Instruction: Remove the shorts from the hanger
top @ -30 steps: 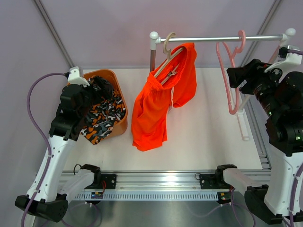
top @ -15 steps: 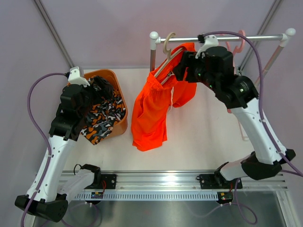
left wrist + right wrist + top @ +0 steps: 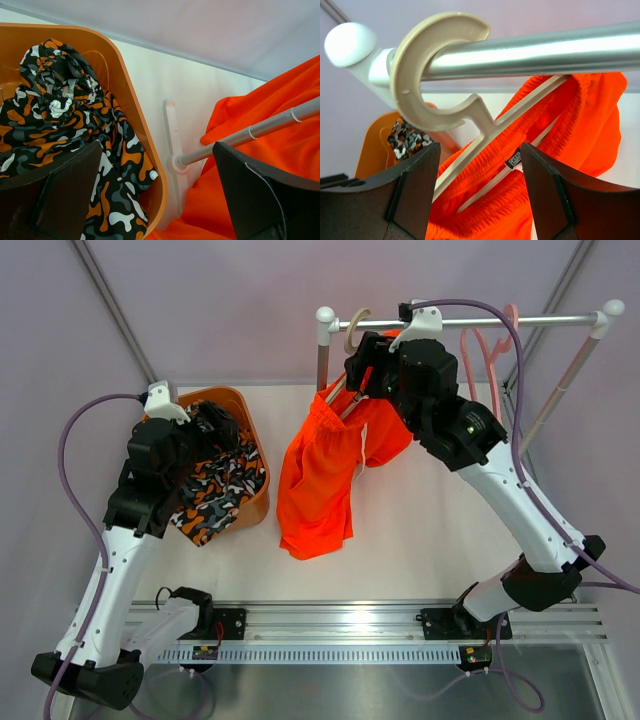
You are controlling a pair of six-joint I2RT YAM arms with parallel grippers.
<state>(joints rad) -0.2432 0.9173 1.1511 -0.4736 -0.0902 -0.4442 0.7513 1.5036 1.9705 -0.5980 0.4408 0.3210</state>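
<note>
Nearest the arm bases, at about nine o'clock on the table (image 3: 440,530), the left gripper (image 3: 155,150) hangs with its jaws spread as wide as they go and nothing between them. It sits just above the orange basket (image 3: 225,395), exactly as it did a second ago. The camouflage shorts (image 3: 215,490) lie heaped in that basket, with part of them spilling over the rim at the six o'clock side, so that pair looks finished with. Farther back, near the table's centre, the orange shorts (image 3: 320,480) hang in a long drape, their hem resting on the table and their waistband threaded on the beige hanger (image 3: 425,65). They hang just as they did a second ago. What has changed is the right arm. A second ago it was over at three o'clock by the pink hanger (image 3: 485,350); it has since swung across to about twelve o'clock. The right gripper (image 3: 479,147) now sits close under the rail (image 3: 540,320), facing the beige hook and the waistband. Its jaws stand fairly wide and hold nothing. This looks like the approach to the second pair, with no grasp made yet. The next move probably has to take hold of the waistband, or steady the hanger, without knocking the hook along the rail.
</note>
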